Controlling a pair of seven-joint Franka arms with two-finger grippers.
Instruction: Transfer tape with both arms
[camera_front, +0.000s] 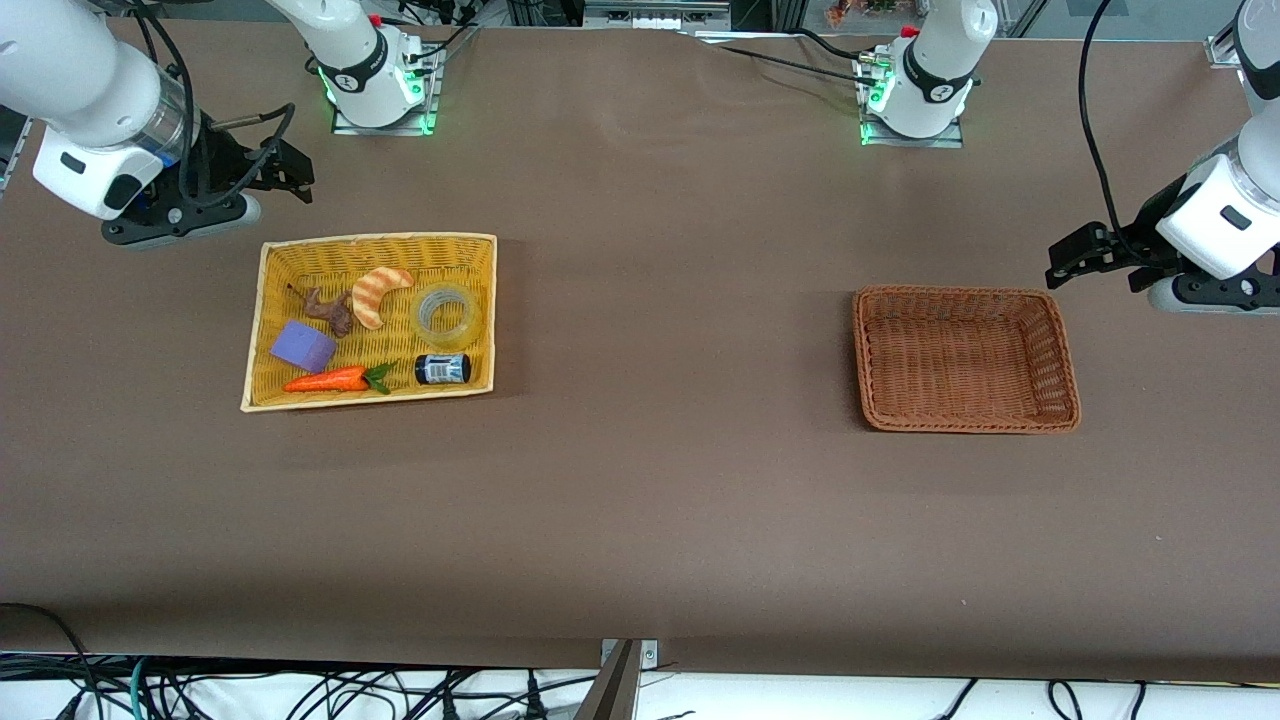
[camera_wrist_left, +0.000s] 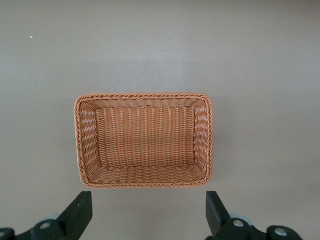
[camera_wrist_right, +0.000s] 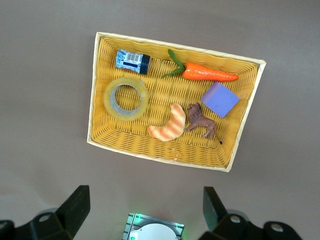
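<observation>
The tape, a clear yellowish ring, lies flat in the yellow basket, beside the small black jar. It also shows in the right wrist view. My right gripper is open and empty, up in the air over the bare table between the yellow basket and its arm's base. My left gripper is open and empty, up in the air at the left arm's end of the table, beside the brown wicker basket. That brown basket is empty in the left wrist view.
The yellow basket also holds a croissant, a brown lion figure, a purple block and a toy carrot. The arms' bases stand along the table's edge farthest from the front camera.
</observation>
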